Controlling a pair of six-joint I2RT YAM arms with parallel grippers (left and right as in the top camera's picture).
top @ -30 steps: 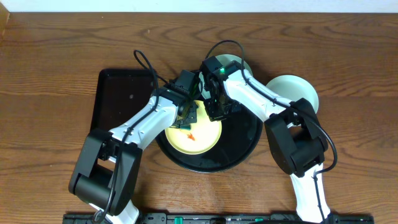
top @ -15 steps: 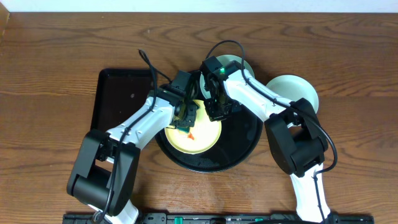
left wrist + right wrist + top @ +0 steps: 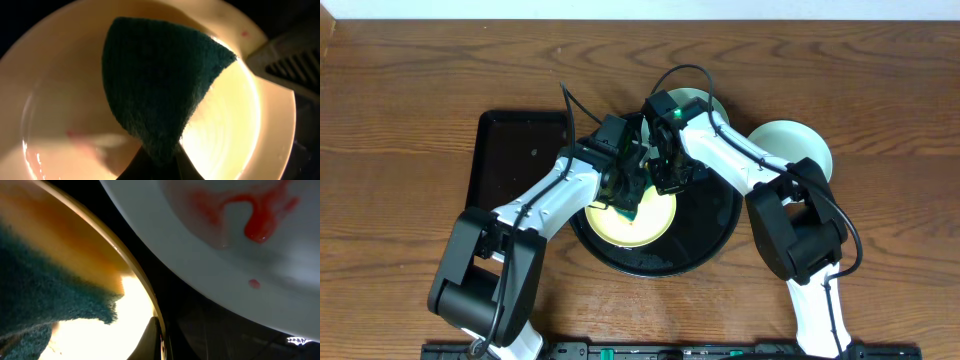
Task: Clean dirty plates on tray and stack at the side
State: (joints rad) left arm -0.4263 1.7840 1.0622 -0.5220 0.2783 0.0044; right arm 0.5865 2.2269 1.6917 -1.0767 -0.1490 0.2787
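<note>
Overhead, the round tray [image 3: 705,250] holds the yellow plate [image 3: 655,225] inside it, and the step in hand looks like scrubbing that plate. The green scouring pad [image 3: 160,95] rests on the plate, pinched by the left gripper [image 3: 155,167]. The right gripper [image 3: 157,340] has its fingers pressed together on the plate's rim, apparently steadying it.

To do this well, the pad should stay flat and pressed down as it sweeps over the faint pink streak [image 3: 80,136] near the plate's middle. The right-hand pinch should hold firm so the plate neither spins nor slides inside the tray.

Counted from the largest:
- One table [image 3: 400,100].
- One round tray.
- One rectangular tray [image 3: 510,160], just beside the round tray's left side.
- Three plates: the yellow one, a smeared mint plate [image 3: 200,265] at the round tray's far edge, and a second mint plate [image 3: 805,140] off the tray, just beside its right side.
- One pad.
</note>
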